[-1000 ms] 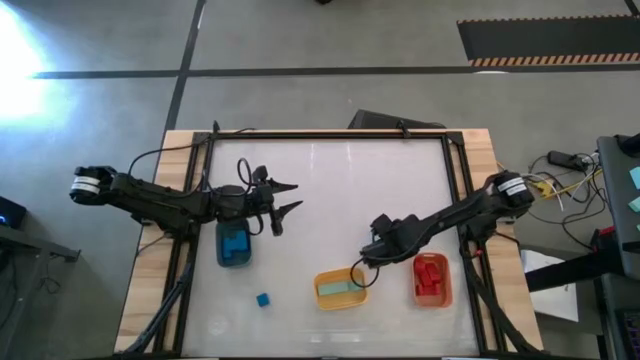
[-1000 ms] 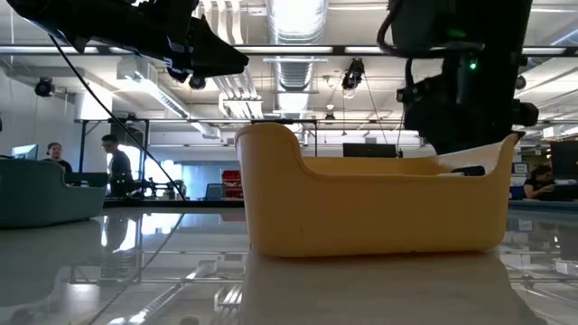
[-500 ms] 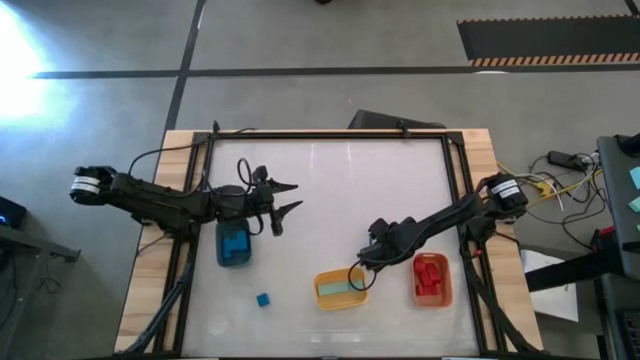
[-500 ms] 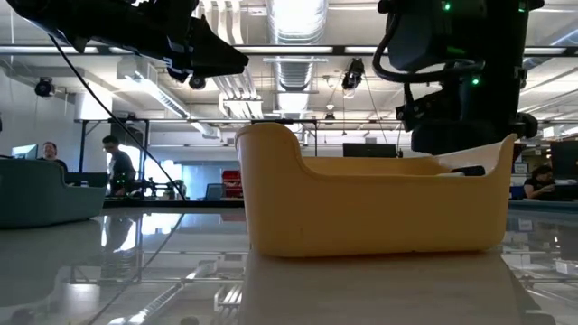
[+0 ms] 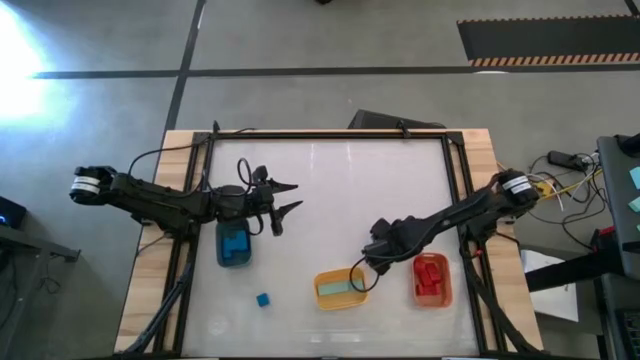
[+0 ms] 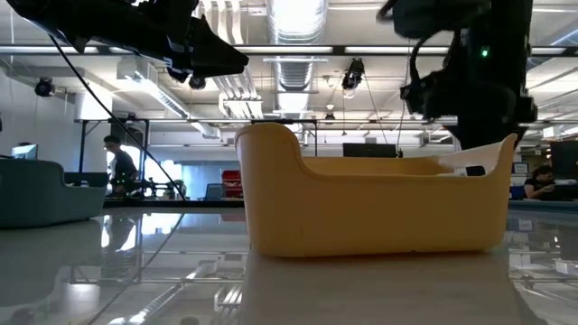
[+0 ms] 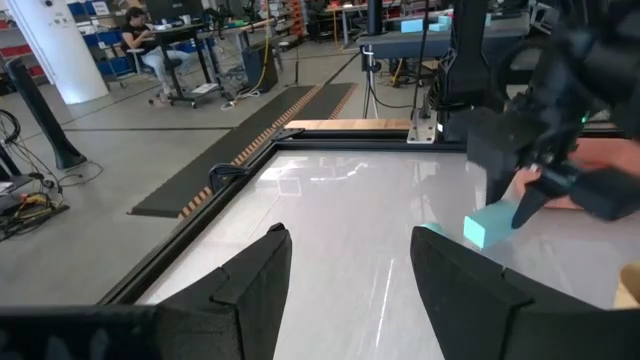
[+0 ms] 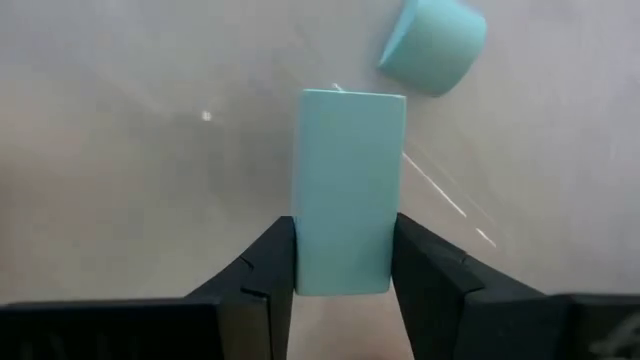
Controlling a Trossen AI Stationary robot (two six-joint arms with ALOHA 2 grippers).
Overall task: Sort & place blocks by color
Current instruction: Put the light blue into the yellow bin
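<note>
My right gripper stands just beyond the yellow bin and is shut on a pale mint-teal bar block. A second mint piece lies on the table a little past it. The yellow bin holds mint blocks, the blue bin blue ones and the orange bin red ones. A loose blue cube rests on the table near the front edge. My left gripper hangs open above the table beside the blue bin, with nothing between its fingers. My right gripper pinches the bar's two long sides between its two fingers, at the end nearest the wrist. The fingers come slanting down from above across the bar. In the left wrist view the bar looks tilted and clear of the table.
The three bins stand in a row across the near half of the table, the yellow one filling the low view. A black frame rims the white tabletop. The far half is bare white surface. People sit and stand in the room beyond.
In the low view my right gripper has drifted a little up and toward the right behind the yellow bin.
</note>
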